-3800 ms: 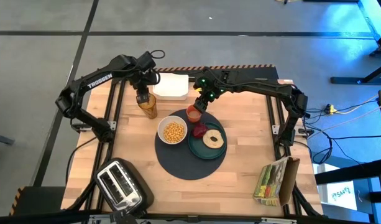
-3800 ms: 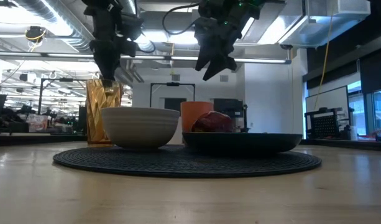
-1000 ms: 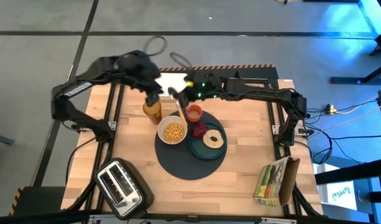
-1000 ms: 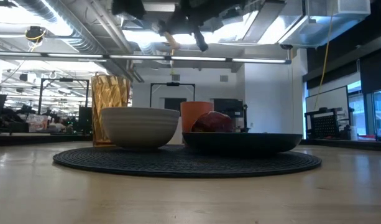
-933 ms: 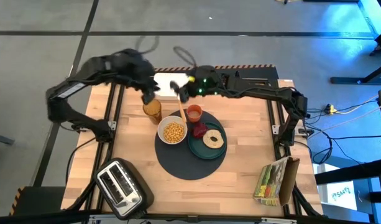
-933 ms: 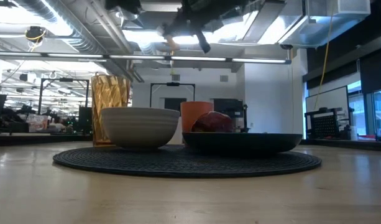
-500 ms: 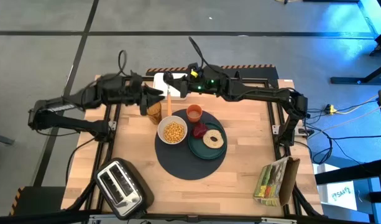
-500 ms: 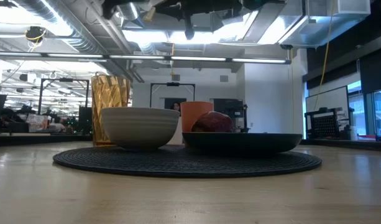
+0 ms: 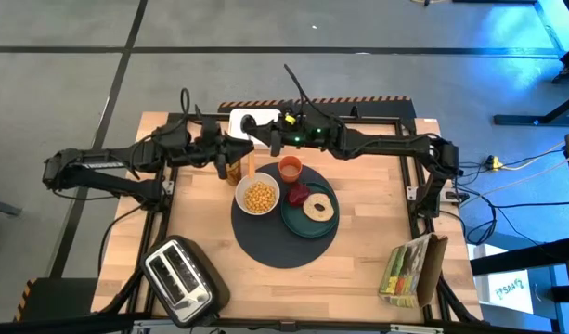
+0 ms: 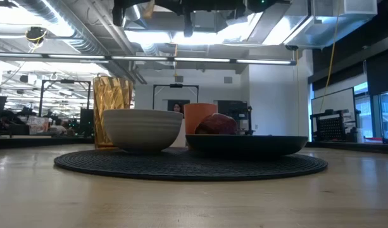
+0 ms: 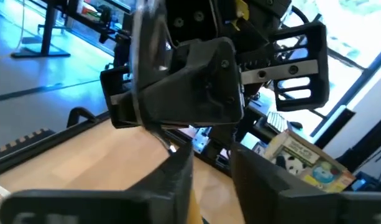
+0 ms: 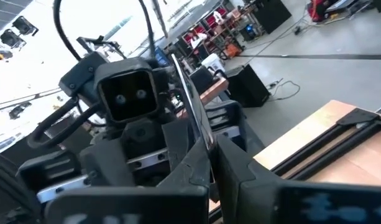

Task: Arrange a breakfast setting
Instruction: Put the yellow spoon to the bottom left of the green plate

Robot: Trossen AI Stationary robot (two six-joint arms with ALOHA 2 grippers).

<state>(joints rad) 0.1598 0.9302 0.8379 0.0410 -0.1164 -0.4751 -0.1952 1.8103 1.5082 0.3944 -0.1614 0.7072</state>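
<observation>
Near the worktop's middle, the round dark-grey mat carries the white bowl of yellow cereal and the teal plate. At the far edge, left tool and right tool meet tip-to-tip around the orange-handled spoon; which tool grips it cannot be told. A mistimed release could drop the spoon.

Low view: both arms cut off by the top edge; only dark undersides show. Small orange cup partly hidden behind white bowl and red fruit. Yellow cereal and bagel hidden below rims of bowl and teal plate.

High view: left tool and right tool meet nose to nose; finger spacing too small to tell. Orange-handled spoon can be made out.

Wrist views: each arm's own fingers cut off at the bottom edge.
</observation>
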